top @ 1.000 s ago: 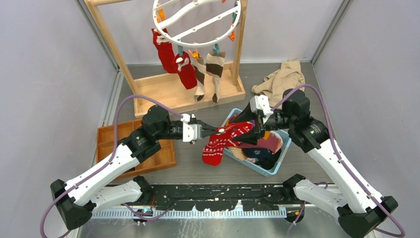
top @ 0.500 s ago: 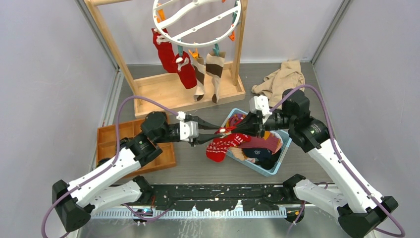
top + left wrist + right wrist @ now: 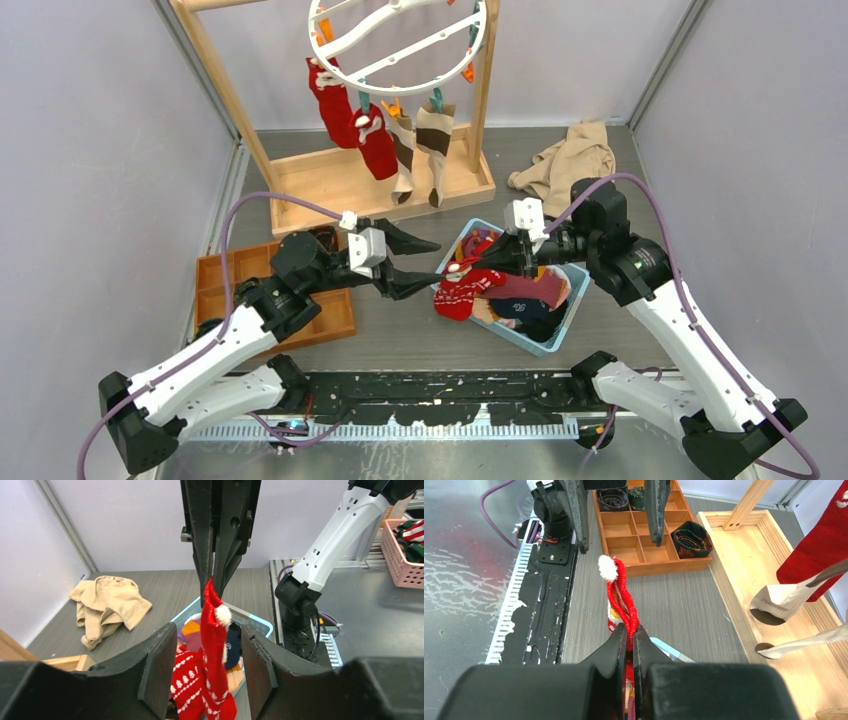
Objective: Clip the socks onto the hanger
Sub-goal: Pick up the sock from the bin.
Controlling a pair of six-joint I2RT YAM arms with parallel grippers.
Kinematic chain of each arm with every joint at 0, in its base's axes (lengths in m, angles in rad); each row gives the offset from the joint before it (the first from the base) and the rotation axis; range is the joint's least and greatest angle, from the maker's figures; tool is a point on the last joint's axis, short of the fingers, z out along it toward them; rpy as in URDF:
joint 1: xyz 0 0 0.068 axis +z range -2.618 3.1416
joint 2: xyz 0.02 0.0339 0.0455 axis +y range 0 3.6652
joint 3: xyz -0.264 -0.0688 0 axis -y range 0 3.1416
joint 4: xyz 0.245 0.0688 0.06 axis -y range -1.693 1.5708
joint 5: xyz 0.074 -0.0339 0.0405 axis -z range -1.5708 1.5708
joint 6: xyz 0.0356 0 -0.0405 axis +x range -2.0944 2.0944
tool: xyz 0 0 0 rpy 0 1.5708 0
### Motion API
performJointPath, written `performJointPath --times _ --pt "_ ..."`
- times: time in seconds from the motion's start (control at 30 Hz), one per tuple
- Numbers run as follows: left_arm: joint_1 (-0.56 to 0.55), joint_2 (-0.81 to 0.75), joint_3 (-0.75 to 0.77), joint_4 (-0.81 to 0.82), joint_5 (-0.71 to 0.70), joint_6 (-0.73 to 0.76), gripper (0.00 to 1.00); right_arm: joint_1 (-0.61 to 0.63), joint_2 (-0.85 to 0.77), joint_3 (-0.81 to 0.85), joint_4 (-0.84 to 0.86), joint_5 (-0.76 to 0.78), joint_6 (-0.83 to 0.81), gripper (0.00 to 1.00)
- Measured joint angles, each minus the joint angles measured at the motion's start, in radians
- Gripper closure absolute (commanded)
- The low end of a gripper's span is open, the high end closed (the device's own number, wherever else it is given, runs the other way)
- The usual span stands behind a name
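Note:
A red sock with white patterns (image 3: 462,296) hangs by its cuff from my right gripper (image 3: 478,264), which is shut on it, at the left end of the blue basket (image 3: 575,287). In the right wrist view the cuff (image 3: 622,592) is pinched between the jaws of the right gripper (image 3: 630,630), with a white pompom on top. My left gripper (image 3: 432,262) stands open just left of the sock; in its wrist view the sock (image 3: 215,645) dangles between and beyond the left gripper (image 3: 207,632), untouched. The white ring hanger (image 3: 345,72) hangs at the back with two red socks (image 3: 336,100) and two tan-and-brown socks (image 3: 434,138) clipped on.
The basket holds several more socks (image 3: 525,305). A wooden frame (image 3: 335,190) carries the hanger. A compartment tray (image 3: 222,290) lies under the left arm. A beige cloth (image 3: 565,160) lies at the back right. Grey walls close in on both sides.
The right gripper shut on the sock's cuff. The left gripper let go and opened. The sock now dangles from the right gripper, nearer the basket.

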Motion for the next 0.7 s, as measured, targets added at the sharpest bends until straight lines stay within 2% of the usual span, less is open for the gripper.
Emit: performJointPath --times 0.17,0.47,0.63,0.7 --pt "-0.024 0.047 0.000 0.066 0.002 -0.018 0.51 -0.001 0.006 0.005 -0.001 0.003 -0.009 0.99" --pt "-0.055 0.151 0.000 0.118 0.001 -0.016 0.61 -0.002 0.011 0.006 -0.003 0.004 -0.010 0.99" --pt "-0.056 0.156 0.000 0.118 -0.006 -0.013 0.75 -0.005 0.011 0.007 -0.003 0.004 -0.009 0.99" --pt "-0.057 0.156 0.000 0.117 -0.011 -0.011 0.85 -0.005 0.011 0.007 -0.003 0.004 -0.009 0.99"
